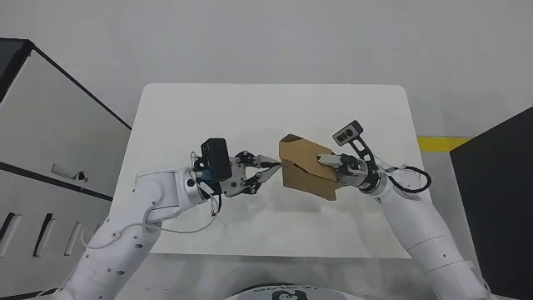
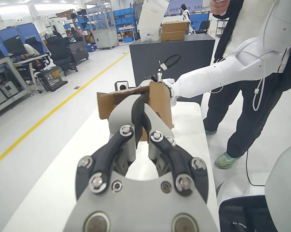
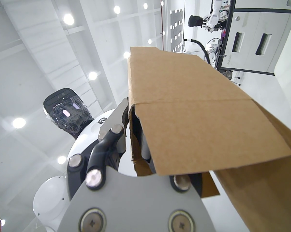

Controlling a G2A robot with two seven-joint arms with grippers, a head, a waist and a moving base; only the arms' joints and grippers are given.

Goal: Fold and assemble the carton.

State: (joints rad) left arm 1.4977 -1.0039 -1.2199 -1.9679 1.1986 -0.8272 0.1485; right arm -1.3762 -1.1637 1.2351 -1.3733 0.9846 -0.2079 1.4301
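A brown cardboard carton [image 1: 301,169] stands tilted over the middle of the white table [image 1: 183,108], its flaps unfolded. My right gripper [image 1: 326,161] is on the carton's right side, shut on one wall. In the right wrist view one finger [image 3: 116,124] lies outside the carton [image 3: 196,121] wall and the other sits inside it. My left gripper [image 1: 271,167] is at the carton's left edge. In the left wrist view my left gripper [image 2: 140,108] has its pads pressed together with nothing between them, just in front of the carton [image 2: 160,100].
A grey cabinet [image 1: 50,133] stands beside the table's left edge. A dark unit [image 1: 500,192] stands off the right edge. The table's far half and front strip are bare.
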